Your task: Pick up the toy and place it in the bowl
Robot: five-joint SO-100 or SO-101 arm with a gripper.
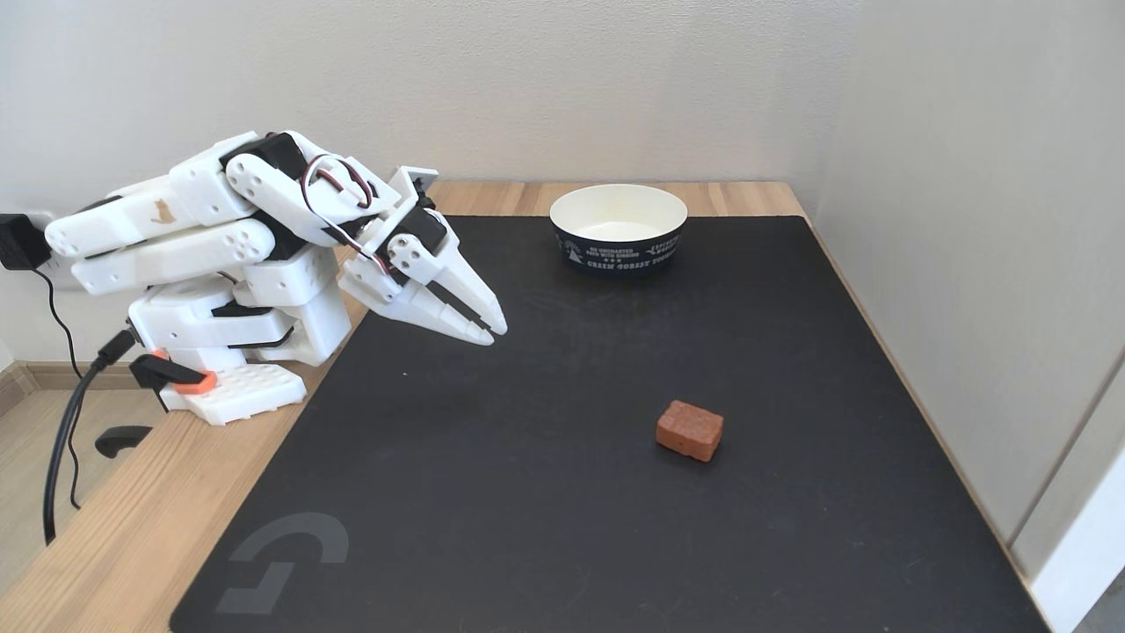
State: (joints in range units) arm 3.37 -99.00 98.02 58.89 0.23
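Fixed view. White arm folded low at the left of the desk (105, 545), its base clamped at the desk edge. Tool (492, 331) points down and right, hanging just above the black mat (545, 492); fingers pressed together, nothing between them. Toy (690, 430), a reddish-brown block, lies flat on the mat, right of centre, well apart from the tool. Bowl (618, 229) stands upright at the mat's far edge, white inside, navy outside with white print. Toy and bowl well apart. Black cables hang at the left.
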